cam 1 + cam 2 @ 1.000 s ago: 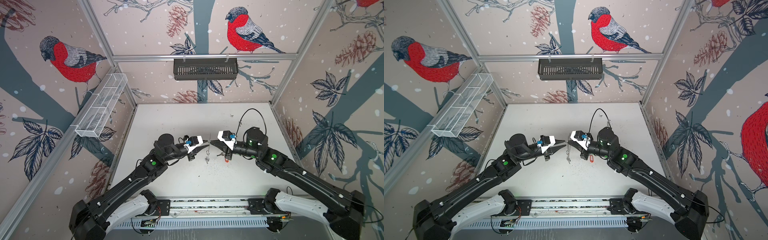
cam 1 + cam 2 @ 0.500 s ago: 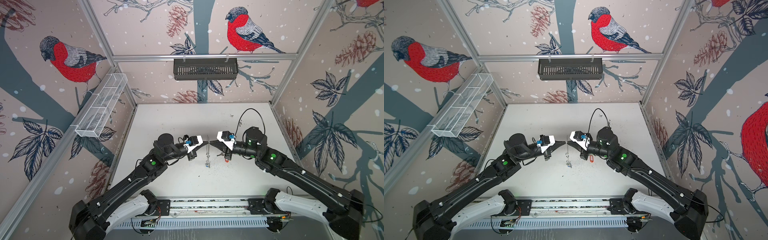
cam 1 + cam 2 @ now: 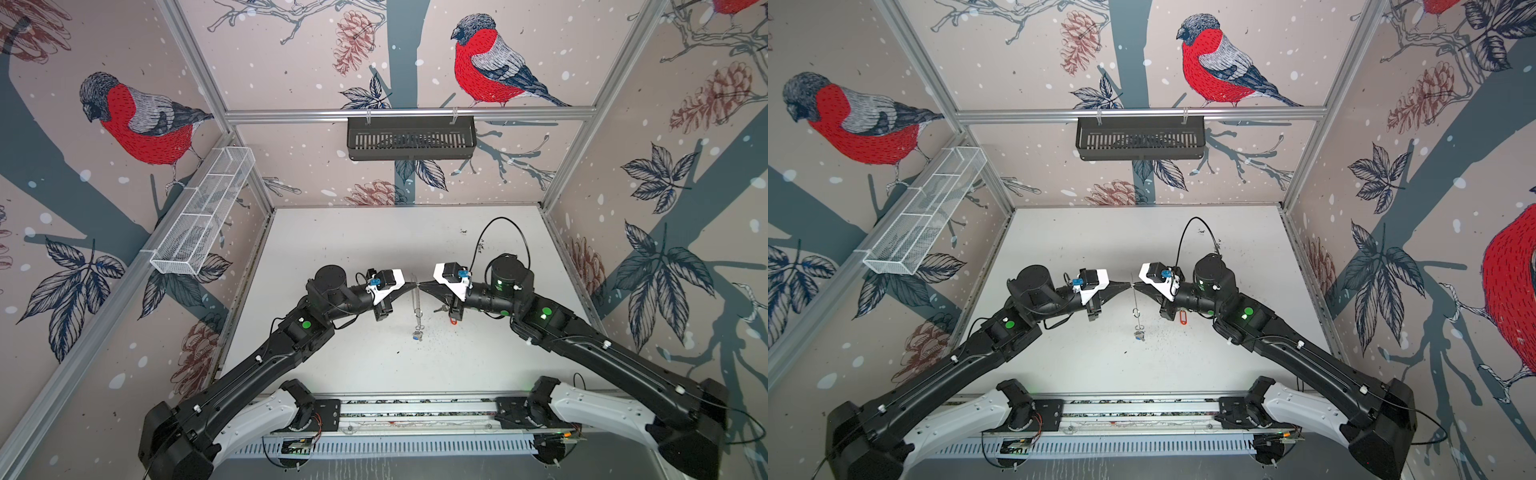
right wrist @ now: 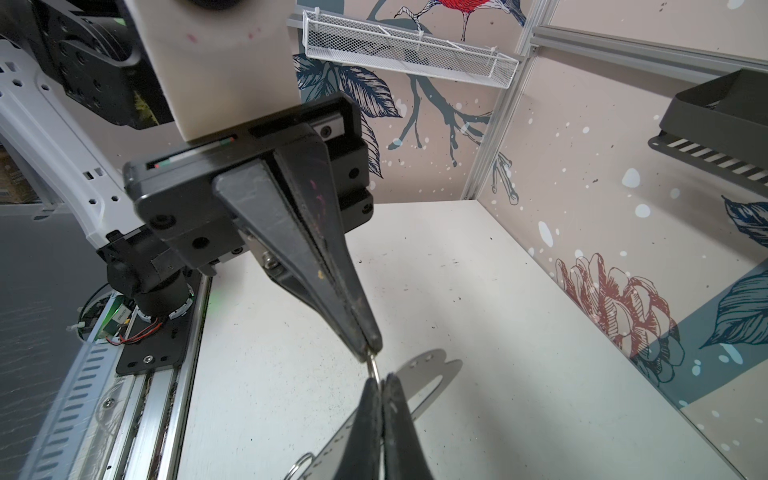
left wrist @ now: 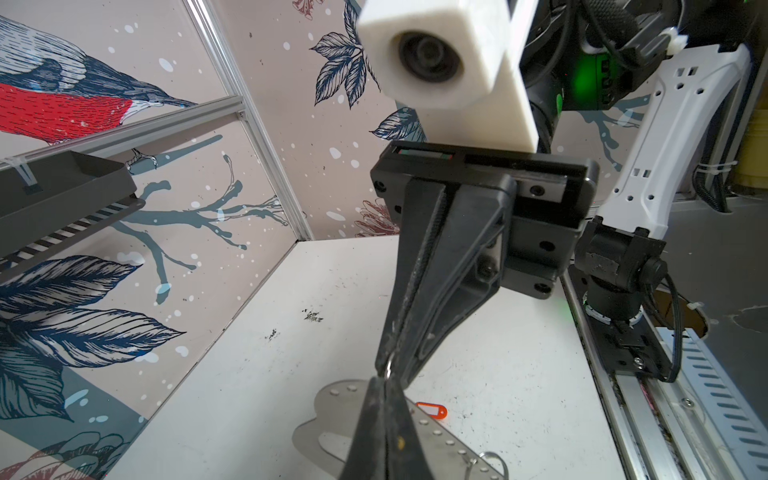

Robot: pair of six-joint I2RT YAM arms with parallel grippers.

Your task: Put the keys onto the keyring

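In both top views the keyring (image 3: 415,303) (image 3: 1135,301), a grey plate seen edge-on, hangs above the table's middle. My left gripper (image 3: 414,284) (image 3: 1129,285) and right gripper (image 3: 420,285) (image 3: 1134,285) meet tip to tip at its upper part. Both are shut on the same small metal ring (image 5: 388,370) (image 4: 374,365) of the plate (image 5: 332,405) (image 4: 432,365). The blue-tagged keys (image 3: 417,336) (image 3: 1139,334) dangle from the plate's low end. On the table under my right gripper lie the red-tagged keys (image 3: 453,320) (image 3: 1182,317) (image 5: 432,410).
A black slotted basket (image 3: 411,137) hangs on the back wall. A white wire basket (image 3: 203,216) is fixed to the left wall. The arms' rail (image 3: 415,411) runs along the white table's (image 3: 353,249) front edge. Walls close three sides.
My left gripper has closed its fingers on the small ring. The plate has swung a little and still slants. The right gripper has stayed shut in place.
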